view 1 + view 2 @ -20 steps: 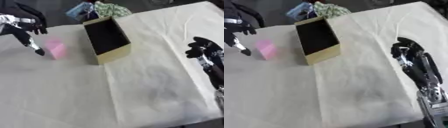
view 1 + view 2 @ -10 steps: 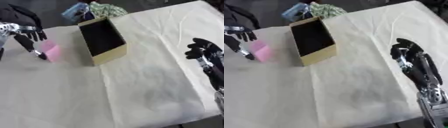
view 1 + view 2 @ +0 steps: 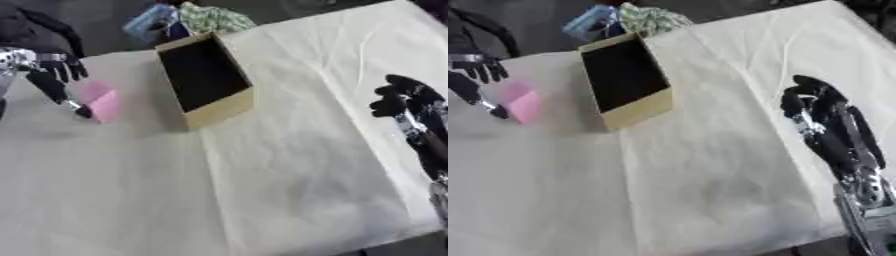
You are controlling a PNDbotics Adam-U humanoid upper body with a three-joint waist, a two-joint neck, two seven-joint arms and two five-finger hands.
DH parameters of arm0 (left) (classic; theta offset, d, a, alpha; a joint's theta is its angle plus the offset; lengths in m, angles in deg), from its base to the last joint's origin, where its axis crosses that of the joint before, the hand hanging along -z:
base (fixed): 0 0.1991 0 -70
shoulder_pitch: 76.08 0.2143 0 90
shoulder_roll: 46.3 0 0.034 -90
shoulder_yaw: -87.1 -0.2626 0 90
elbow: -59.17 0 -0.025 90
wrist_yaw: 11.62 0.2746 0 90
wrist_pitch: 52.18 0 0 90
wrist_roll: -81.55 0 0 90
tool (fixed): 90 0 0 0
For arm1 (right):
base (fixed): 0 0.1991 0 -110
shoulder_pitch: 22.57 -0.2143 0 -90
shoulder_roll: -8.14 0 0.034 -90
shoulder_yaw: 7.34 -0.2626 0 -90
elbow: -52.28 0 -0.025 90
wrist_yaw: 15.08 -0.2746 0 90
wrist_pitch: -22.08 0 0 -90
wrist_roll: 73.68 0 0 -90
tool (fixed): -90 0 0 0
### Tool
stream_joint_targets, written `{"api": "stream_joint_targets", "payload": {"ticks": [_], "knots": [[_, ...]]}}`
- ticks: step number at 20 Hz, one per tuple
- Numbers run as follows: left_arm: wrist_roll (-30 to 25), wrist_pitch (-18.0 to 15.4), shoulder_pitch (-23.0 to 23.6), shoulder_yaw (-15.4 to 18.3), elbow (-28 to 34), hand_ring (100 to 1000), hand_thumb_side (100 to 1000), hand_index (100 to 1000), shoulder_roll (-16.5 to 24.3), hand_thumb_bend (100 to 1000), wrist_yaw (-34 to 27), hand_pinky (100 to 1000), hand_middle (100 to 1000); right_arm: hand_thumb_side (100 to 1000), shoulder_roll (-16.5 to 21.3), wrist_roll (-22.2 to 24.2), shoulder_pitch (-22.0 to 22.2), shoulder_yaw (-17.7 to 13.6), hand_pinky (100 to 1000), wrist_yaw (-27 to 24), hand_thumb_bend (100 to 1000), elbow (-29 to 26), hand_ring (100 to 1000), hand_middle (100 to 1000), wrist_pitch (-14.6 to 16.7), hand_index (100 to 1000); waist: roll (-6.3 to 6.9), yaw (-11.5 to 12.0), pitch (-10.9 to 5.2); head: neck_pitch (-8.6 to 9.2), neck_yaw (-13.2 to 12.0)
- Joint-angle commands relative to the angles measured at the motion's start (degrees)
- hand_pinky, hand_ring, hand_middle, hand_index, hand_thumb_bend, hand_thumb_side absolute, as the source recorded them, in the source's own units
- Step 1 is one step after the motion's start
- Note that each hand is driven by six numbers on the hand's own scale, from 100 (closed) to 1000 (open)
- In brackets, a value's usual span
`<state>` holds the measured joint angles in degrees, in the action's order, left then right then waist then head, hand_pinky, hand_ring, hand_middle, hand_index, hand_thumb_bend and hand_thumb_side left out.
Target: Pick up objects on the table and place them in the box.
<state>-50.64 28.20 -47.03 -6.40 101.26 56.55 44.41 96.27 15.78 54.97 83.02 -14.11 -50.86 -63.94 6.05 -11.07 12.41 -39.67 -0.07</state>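
Reaching with the left hand point(image 3: 51, 75), fingers open, down beside the pink block point(image 3: 98, 102) left of the box point(image 3: 206, 80), ready to grasp; right hand point(image 3: 820, 112) idle, relaxed, well right of the box.

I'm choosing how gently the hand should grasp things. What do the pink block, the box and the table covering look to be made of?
The pink block looks like soft foam or a sponge, matte and without glare, though that is uncertain. The box looks like plain cardboard: tan, dull walls with thin edges and a dark inside. The table covering seems to be cream cloth, since it shows creases and fold lines.
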Motion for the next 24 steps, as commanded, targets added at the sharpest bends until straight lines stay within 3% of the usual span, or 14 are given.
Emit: {"api": "stream_joint_targets", "payload": {"ticks": [1,17,23,24], "knots": [[0.8,0.2,-1.0,0.9,0.2,745,439,845,1.4,838,0.6,808,719,659,1.2,0.1,-0.6,-0.2,646,-0.1,479,-0.7,649,685,0.1,852,-0.27,-0.1,-0.75,0.65,-0.1],[2.5,0.2,-0.5,0.7,-0.1,714,454,816,0.4,811,1.1,793,678,659,1.0,0.2,-0.9,-0.2,646,-0.2,478,-0.8,648,684,0.1,851,0.07,-0.7,0.46,0.64,0.0],[3.4,-0.1,-0.4,0.3,0.0,684,453,785,-0.1,793,1.6,783,642,659,1.0,0.3,-0.9,-0.2,646,-0.2,477,-0.7,648,683,0.1,851,0.18,-0.8,0.56,0.71,0.1],[3.6,-0.1,-0.5,0.3,0.1,642,439,748,-0.1,758,1.7,765,599,663,1.0,0.3,-0.9,-0.2,647,-0.2,472,-0.7,648,683,0.1,851,0.17,-0.8,0.55,0.71,0.1]]}}
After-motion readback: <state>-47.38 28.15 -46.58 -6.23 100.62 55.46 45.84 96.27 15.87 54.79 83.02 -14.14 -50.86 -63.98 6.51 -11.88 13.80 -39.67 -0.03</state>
